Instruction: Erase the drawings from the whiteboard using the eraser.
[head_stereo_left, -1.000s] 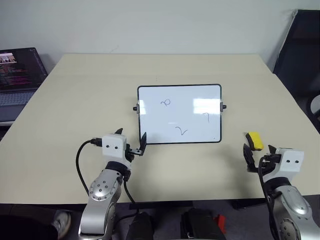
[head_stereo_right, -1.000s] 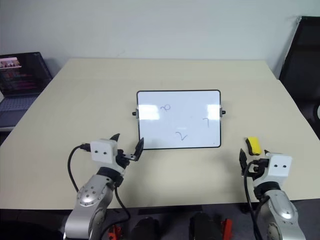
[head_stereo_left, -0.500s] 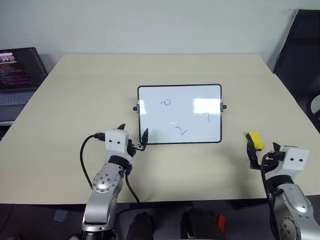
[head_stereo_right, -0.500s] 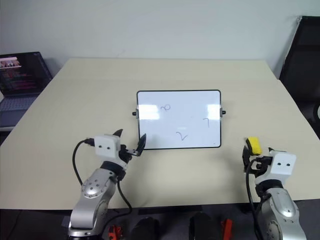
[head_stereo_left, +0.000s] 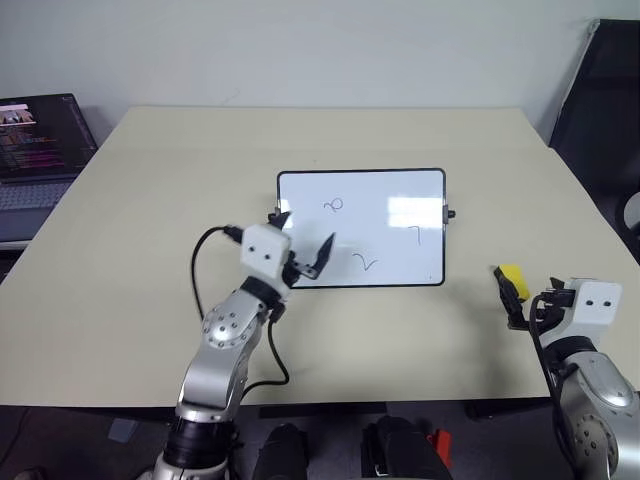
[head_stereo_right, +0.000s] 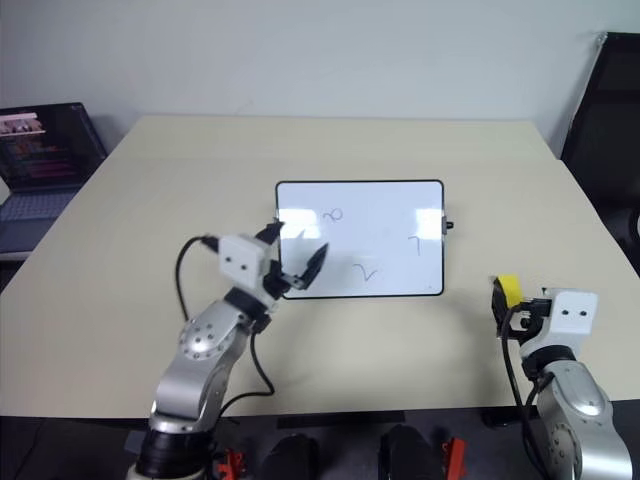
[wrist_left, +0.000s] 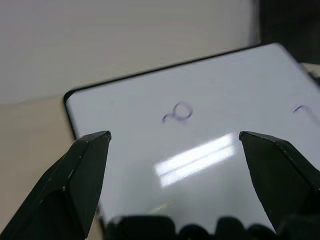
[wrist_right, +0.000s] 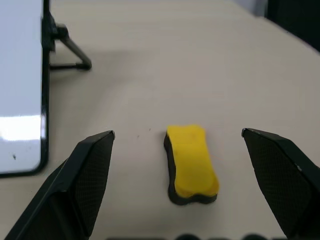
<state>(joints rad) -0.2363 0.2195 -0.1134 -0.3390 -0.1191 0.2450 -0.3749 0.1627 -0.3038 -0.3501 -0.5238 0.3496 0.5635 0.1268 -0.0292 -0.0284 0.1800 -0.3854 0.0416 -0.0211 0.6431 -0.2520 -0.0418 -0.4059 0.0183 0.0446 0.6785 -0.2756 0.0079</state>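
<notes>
Whiteboard (head_stereo_left: 361, 229): propped mid-table (head_stereo_left: 150, 200), three drawings (head_stereo_left: 363, 262) intact. Eraser (wrist_right: 192, 164): flat on table, right of board. Left gripper (head_stereo_left: 302, 252): spread, empty, at board's lower left. Right gripper (wrist_right: 177, 190): spread, empty, behind eraser.

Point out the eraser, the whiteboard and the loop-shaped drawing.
eraser (wrist_right: 191, 166): right wrist view, middle of its yellow top.
whiteboard (head_stereo_left: 392, 236): left eye view, bare white surface.
loop drawing (wrist_left: 178, 112): left wrist view, on the inked loop.

A beige table (head_stereo_left: 150, 220) stands against a pale wall (head_stereo_left: 320, 50). Off the table's far left corner sits an open laptop (head_stereo_left: 35, 150); off its far right corner, a black chair (head_stereo_left: 605, 100).
</notes>
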